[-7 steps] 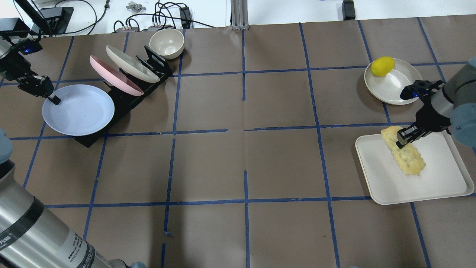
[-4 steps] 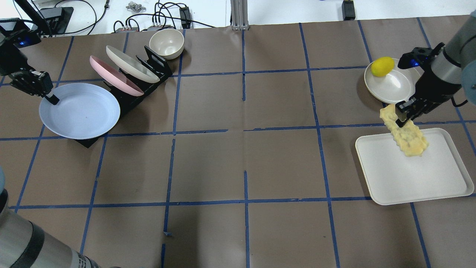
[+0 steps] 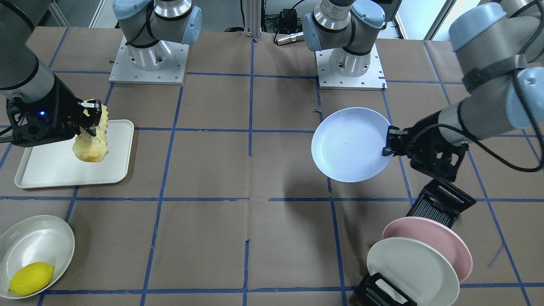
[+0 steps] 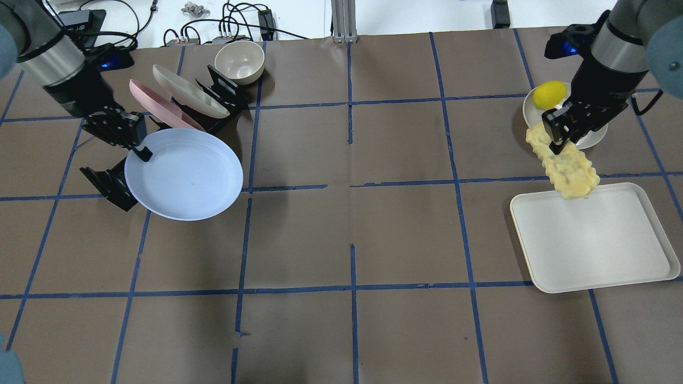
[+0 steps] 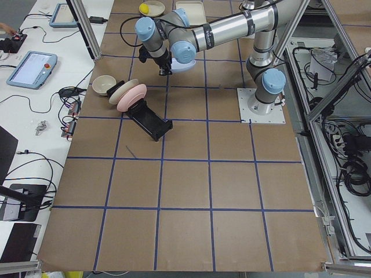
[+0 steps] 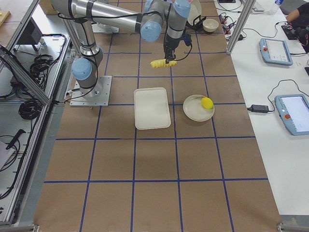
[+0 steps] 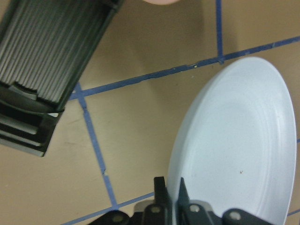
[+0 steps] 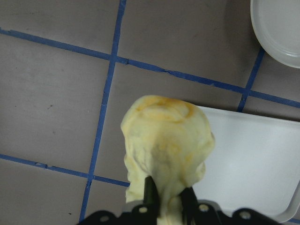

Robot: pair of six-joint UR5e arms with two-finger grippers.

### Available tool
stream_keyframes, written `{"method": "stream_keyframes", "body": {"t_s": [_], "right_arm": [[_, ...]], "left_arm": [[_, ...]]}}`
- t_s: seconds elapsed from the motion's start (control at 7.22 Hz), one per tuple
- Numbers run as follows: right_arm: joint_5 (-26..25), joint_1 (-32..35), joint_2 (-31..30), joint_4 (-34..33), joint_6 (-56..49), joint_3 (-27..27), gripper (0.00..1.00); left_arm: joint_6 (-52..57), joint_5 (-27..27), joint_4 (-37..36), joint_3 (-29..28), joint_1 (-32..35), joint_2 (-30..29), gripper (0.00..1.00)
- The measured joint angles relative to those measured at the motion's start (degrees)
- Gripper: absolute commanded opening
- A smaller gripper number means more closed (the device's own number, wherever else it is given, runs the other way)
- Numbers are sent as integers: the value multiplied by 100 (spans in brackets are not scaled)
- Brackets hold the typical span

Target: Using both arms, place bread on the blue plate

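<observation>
My left gripper [image 4: 140, 153] is shut on the rim of the pale blue plate [image 4: 184, 174] and holds it in the air beside the black rack [image 4: 109, 184]. The plate also shows in the front-facing view [image 3: 348, 144] and the left wrist view [image 7: 234, 150]. My right gripper [image 4: 556, 140] is shut on one end of the bumpy golden bread [image 4: 565, 166], which hangs above the far edge of the white tray [image 4: 603, 250]. The bread also shows in the front-facing view [image 3: 91, 140] and the right wrist view [image 8: 164, 140].
A pink plate [image 4: 160, 106] and an off-white plate [image 4: 187, 90] lean in the rack, with a cream bowl [image 4: 239, 61] behind. A lemon [image 4: 549, 94] lies on an off-white plate [image 4: 587, 140] at the far right.
My left gripper has carried the blue plate off the rack, up and toward the table's middle. My right gripper has lifted the bread further up and away from the tray.
</observation>
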State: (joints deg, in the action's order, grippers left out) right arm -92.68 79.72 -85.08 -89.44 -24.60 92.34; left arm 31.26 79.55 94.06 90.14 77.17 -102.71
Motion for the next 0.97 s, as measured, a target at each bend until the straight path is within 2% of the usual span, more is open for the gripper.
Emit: {"method": "stream_keyframes", "body": {"t_s": [0.42,0.97], "right_arm": [[-182,209,15,90,154,-184,29],[-140,222,12,79,163,-131,32]], "left_arm": [[-397,-238,-1486,328,1160,-436,10],[-939,-746,-2680,373,1851,-1167,11]]}}
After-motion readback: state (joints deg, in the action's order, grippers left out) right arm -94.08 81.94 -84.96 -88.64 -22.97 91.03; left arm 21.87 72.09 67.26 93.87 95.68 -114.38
